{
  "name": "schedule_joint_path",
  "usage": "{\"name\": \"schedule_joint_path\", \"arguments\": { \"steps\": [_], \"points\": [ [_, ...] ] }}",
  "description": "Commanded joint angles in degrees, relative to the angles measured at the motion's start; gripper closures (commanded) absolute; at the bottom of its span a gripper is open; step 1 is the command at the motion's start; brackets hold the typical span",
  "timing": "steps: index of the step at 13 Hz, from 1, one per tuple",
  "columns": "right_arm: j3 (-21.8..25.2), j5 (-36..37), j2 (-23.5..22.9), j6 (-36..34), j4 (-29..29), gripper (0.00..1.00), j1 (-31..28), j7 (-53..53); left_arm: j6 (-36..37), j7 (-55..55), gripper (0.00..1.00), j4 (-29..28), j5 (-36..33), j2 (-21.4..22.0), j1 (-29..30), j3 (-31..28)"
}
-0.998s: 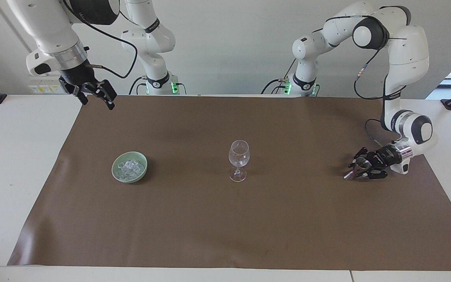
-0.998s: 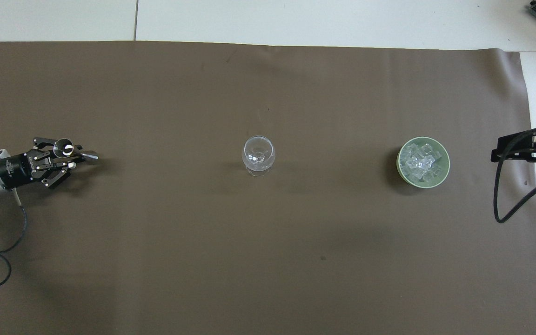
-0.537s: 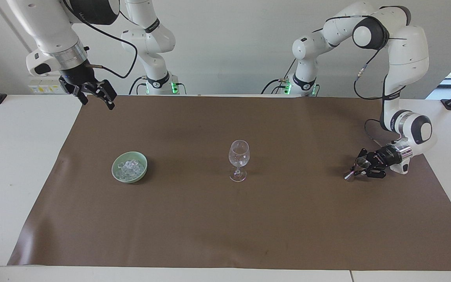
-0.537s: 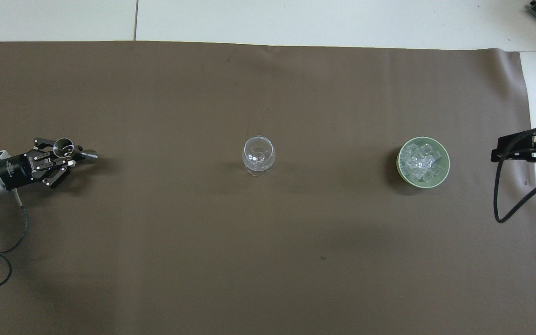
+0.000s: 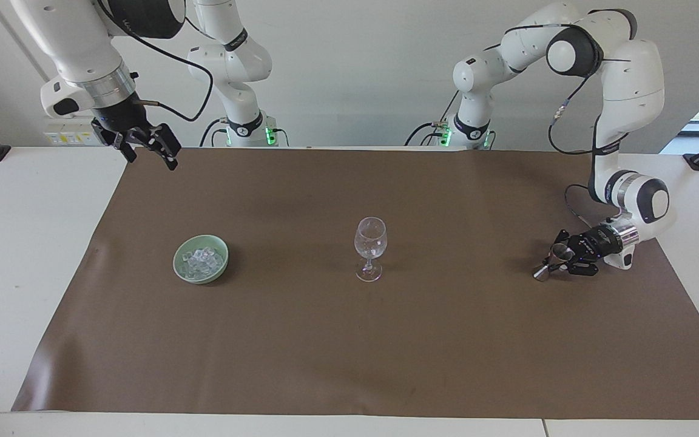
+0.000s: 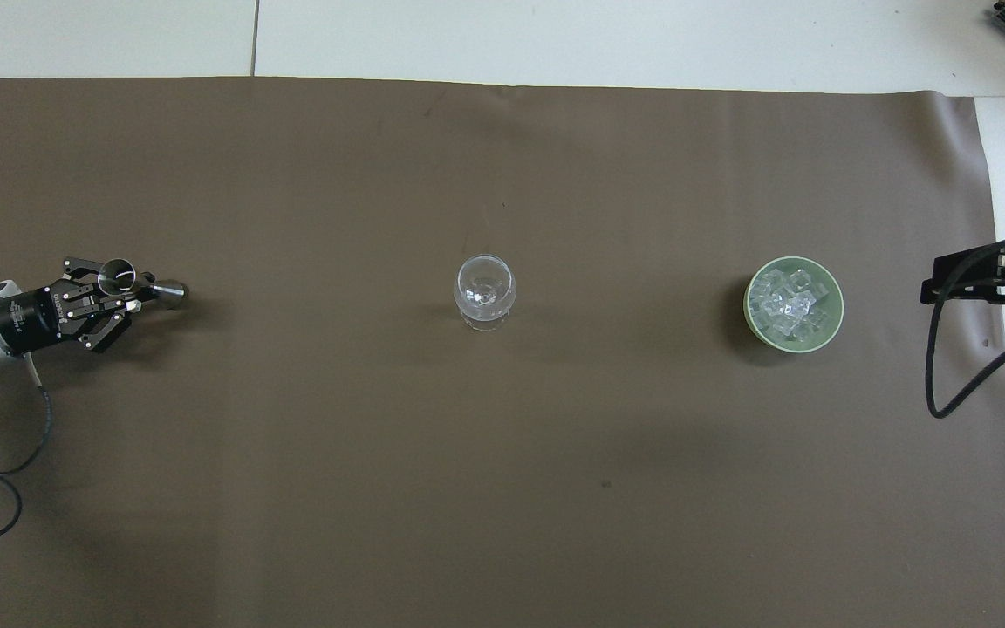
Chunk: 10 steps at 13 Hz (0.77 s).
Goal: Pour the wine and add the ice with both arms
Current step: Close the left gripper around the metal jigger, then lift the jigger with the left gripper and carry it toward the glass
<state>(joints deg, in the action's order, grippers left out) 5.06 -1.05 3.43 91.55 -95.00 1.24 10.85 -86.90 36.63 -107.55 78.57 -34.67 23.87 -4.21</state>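
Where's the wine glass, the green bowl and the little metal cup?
wine glass [image 5: 371, 238], facing view, on its round bowl part.
green bowl [image 6: 836, 324], overhead view, on its rim.
metal cup [image 5: 549, 264], facing view, on its narrow waist.

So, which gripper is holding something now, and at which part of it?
The left gripper is shut on the metal jigger at its narrow waist, low over the mat. The right gripper is open and holds nothing.
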Motion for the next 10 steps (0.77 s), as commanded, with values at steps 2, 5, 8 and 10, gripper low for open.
{"name": "schedule_joint_path", "arguments": {
  "steps": [2, 5, 8, 10],
  "points": [
    [-0.1, -1.3, 0.4, -0.3, -0.3, 0.00, -0.4, -1.0, 2.2, 0.4, 1.00, -0.3, 0.9, 2.1, -0.3, 0.0],
    [-0.1, -1.3, 0.4, -0.3, -0.3, 0.00, -0.4, -1.0, 2.3, 1.4, 1.00, -0.3, 0.6, 3.4, -0.8, 0.1],
    [-0.1, -1.3, 0.4, -0.3, -0.3, 0.00, -0.4, -1.0, 3.3, 1.8, 1.00, -0.4, 0.4, 5.3, -2.8, 0.0],
    [-0.1, -1.3, 0.4, -0.3, -0.3, 0.00, -0.4, -1.0, 3.1, 2.7, 1.00, -0.6, 0.2, 6.9, -4.3, -0.2]
  ]
}}
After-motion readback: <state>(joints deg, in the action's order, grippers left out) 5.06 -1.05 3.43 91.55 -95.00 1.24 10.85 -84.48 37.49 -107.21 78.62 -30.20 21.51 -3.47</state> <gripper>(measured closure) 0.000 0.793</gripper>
